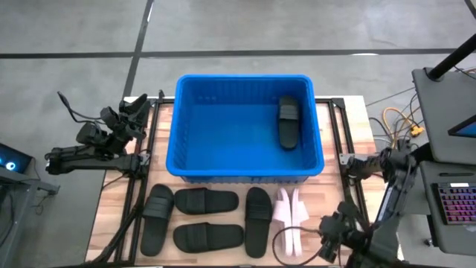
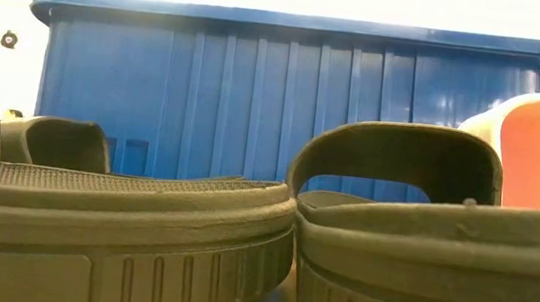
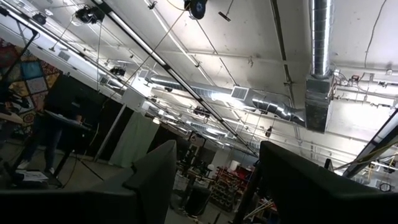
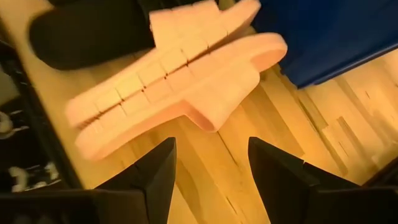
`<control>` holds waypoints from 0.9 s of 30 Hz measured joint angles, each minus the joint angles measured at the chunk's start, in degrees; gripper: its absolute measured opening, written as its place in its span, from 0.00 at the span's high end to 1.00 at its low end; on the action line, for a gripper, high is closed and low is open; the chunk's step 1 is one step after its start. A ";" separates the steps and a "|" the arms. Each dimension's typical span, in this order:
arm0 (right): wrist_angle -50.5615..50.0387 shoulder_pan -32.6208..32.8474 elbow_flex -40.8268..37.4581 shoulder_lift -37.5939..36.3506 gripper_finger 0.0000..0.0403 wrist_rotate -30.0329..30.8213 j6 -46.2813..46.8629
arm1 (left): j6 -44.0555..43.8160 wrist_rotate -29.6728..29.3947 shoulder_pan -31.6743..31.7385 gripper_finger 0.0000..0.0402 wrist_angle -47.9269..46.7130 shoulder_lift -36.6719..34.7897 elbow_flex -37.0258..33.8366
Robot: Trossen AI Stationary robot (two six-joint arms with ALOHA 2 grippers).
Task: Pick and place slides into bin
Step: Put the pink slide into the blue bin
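Observation:
The blue bin [image 1: 245,126] stands mid-table with one black slide [image 1: 288,123] lying inside at its right end. Several black slides [image 1: 206,219] lie flat on the wood in front of the bin, and they fill the foreground of the low view [image 2: 121,226]. A pale pink pair [image 1: 290,216] lies on edge to their right, soles together [image 4: 174,81]. My right gripper [image 1: 327,232] is open and empty just right of the pink pair, fingers [image 4: 211,168] aimed at it, above bare wood. My left gripper [image 1: 135,108] is open, left of the bin, and points up at the ceiling [image 3: 214,180].
Dark metal rails [image 1: 134,193] run along the table's left and right sides. Cables [image 1: 398,119] and a keyboard [image 1: 454,205] lie off the table's right edge. The bin's tall ribbed wall [image 2: 285,102] rises right behind the slides.

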 joint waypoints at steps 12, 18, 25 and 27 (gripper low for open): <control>0.55 0.33 -5.27 10.48 0.55 -0.01 10.42 | 0.00 0.00 0.00 0.46 0.00 0.00 0.00; 7.07 0.33 -12.19 10.29 0.56 0.03 16.40 | 0.00 0.00 -0.02 0.46 0.00 0.00 0.00; 16.27 0.33 -18.66 6.69 0.56 3.56 14.02 | -0.01 0.00 -0.01 0.46 0.00 0.02 -0.02; 16.14 0.26 -20.15 5.68 0.56 5.75 13.99 | -0.02 0.00 0.00 0.46 0.00 0.02 -0.02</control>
